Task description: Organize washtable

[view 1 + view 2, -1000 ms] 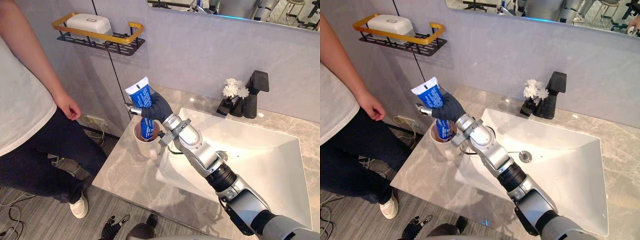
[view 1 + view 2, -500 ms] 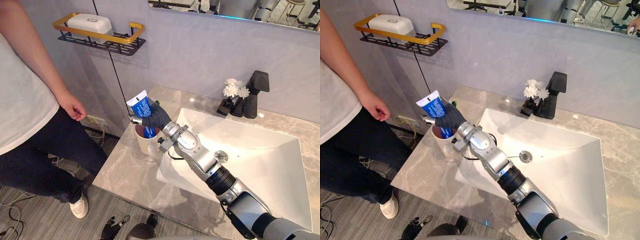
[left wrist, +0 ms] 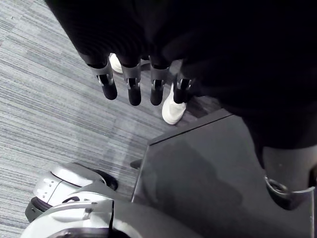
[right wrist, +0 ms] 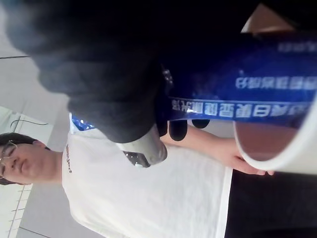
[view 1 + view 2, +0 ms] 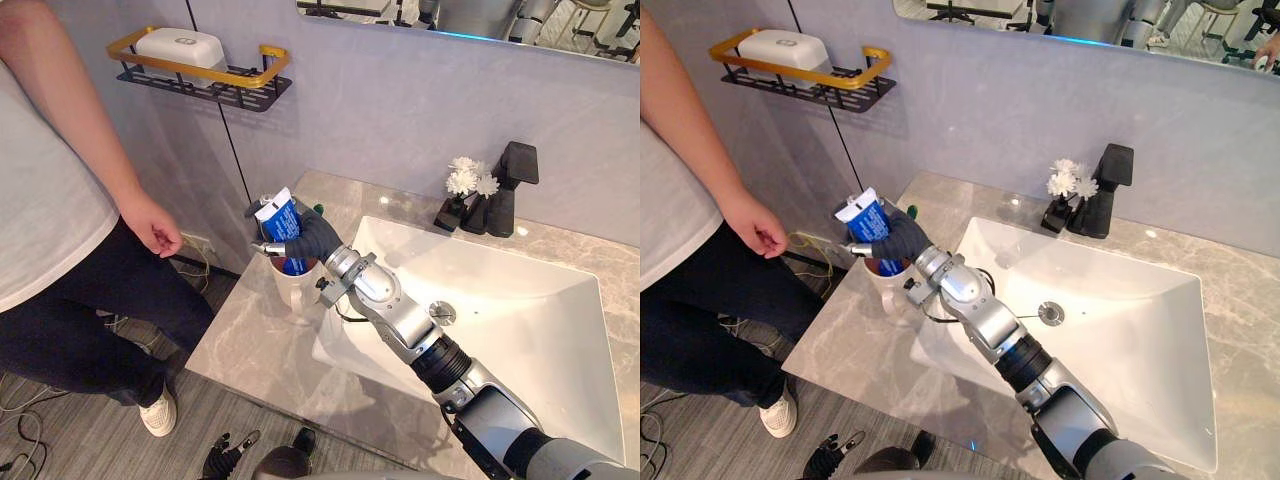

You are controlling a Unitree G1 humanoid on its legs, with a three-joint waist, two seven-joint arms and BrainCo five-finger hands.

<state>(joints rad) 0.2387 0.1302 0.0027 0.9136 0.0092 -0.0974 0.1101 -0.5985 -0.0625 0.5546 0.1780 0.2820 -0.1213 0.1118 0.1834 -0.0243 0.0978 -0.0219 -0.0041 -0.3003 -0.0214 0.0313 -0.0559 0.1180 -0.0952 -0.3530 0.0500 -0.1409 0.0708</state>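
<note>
Right hand (image 5: 308,238) – fingers opening round the blue toothpaste tube (image 5: 280,220), letting go at mid-length. The tube's lower end is inside the white cup (image 5: 296,292), which stands at the left corner of the counter (image 5: 250,345), beside the basin. Long axis near upright, leaning slightly, with the flat crimped end uppermost. Cup sits directly below the hand, so my judgement is that this is a release in place, not a carry. Left hand (image 3: 132,88) hangs over the floor, fingers straight, holding nothing – right is nearer. Label: white lettering on blue, not transcribed. A person (image 5: 55,200) stands just left of the counter.
</note>
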